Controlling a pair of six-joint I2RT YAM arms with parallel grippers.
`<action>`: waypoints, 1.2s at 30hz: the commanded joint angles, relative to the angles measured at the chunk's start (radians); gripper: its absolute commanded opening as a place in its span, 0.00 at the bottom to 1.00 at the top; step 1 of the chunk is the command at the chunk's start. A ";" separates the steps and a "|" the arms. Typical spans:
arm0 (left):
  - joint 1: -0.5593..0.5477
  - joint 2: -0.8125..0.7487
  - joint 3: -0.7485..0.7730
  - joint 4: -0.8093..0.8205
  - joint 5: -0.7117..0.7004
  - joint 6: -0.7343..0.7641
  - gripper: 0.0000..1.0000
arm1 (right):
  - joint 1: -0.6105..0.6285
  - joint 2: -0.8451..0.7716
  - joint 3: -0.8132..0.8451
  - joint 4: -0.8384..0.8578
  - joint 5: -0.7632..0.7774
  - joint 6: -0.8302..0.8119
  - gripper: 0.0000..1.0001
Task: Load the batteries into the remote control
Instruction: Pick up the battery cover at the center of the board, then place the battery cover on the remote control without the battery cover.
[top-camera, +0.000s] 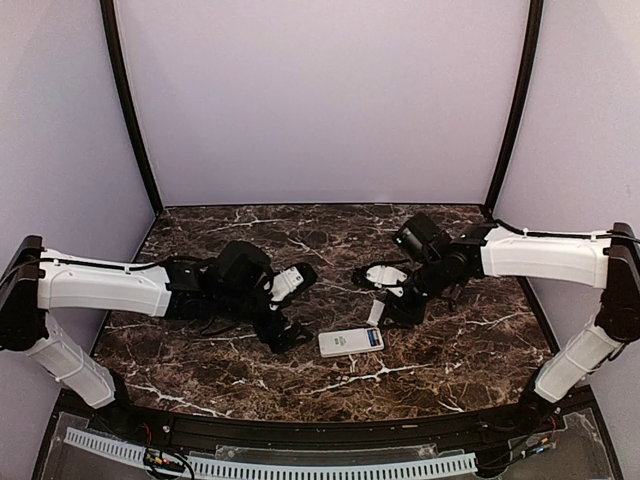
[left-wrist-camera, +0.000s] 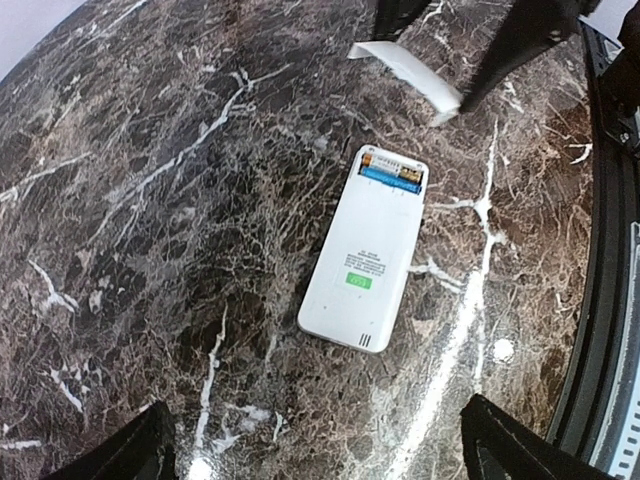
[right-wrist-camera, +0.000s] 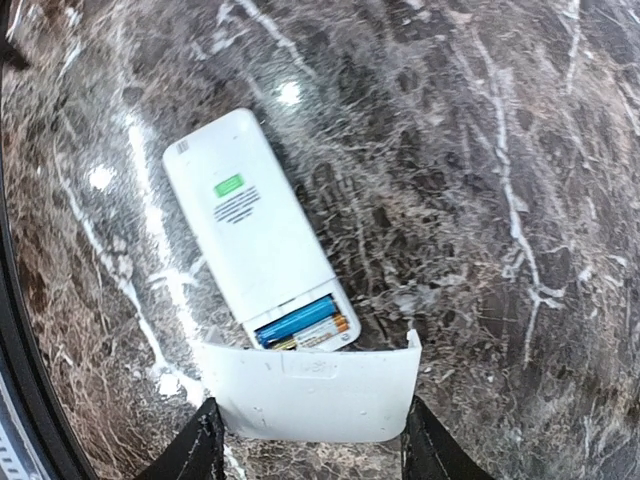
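Observation:
The remote control (top-camera: 350, 342) lies face down on the marble table, its back label up and its battery compartment uncovered. Inside the compartment sit the batteries (right-wrist-camera: 297, 322), a blue one beside a white and orange one, which also show in the left wrist view (left-wrist-camera: 392, 178). My right gripper (right-wrist-camera: 310, 420) is shut on the white cover piece (right-wrist-camera: 310, 395), held by its side edges just above the compartment end of the remote control (right-wrist-camera: 250, 230). My left gripper (left-wrist-camera: 315, 420) stands wide open a little short of the other end of the remote control (left-wrist-camera: 365, 260), touching nothing.
The dark marble table (top-camera: 200, 360) is bounded by a black rail (left-wrist-camera: 610, 250) at its near edge. Pale purple walls (top-camera: 320, 100) close in the back and sides. Both arms reach in from the sides and meet near the middle.

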 joint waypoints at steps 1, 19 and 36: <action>0.011 0.036 -0.042 0.023 -0.037 -0.056 0.99 | 0.028 -0.001 -0.063 0.022 -0.033 -0.196 0.40; 0.026 0.163 -0.069 0.099 -0.045 -0.007 0.99 | 0.030 0.199 0.041 -0.070 0.055 -0.521 0.40; 0.047 0.206 -0.067 0.100 -0.020 0.019 0.99 | 0.020 0.259 0.090 -0.118 0.064 -0.537 0.39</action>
